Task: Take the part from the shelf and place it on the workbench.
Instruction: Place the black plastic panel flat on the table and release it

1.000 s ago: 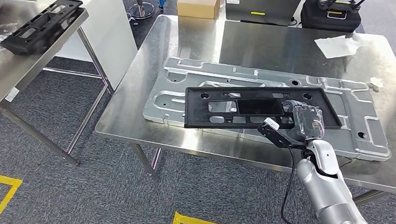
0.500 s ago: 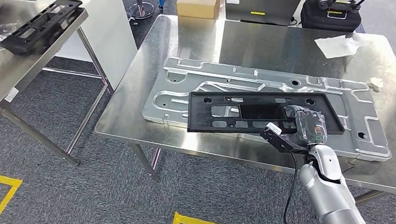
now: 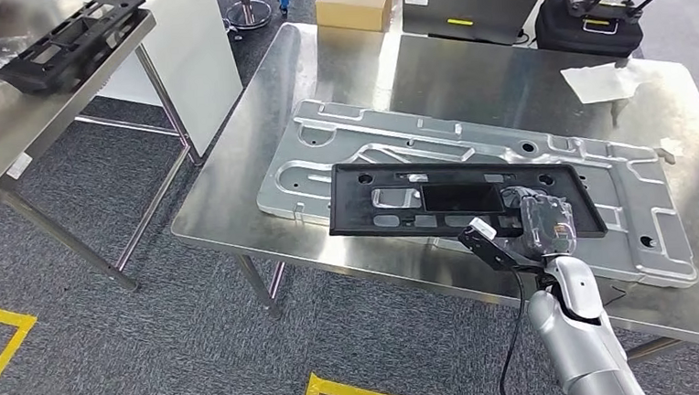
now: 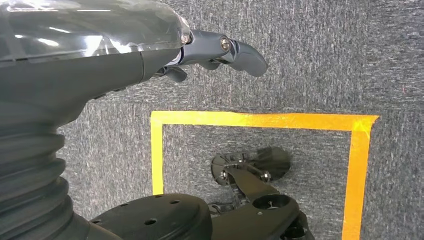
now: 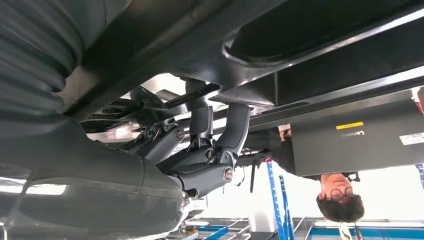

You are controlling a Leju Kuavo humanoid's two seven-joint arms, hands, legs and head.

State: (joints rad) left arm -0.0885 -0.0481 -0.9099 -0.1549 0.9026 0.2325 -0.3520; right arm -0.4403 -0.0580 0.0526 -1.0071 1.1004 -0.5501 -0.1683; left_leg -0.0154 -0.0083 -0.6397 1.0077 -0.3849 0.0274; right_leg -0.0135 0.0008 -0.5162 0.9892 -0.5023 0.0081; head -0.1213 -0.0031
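Right hand (image 3: 540,225) gripped the black part (image 3: 447,201) by its near right edge, long axis running left from the hand and hovering over the grey plate (image 3: 324,144) on the workbench (image 3: 257,102); left hand (image 4: 210,50) hung empty, fingers loosely apart.
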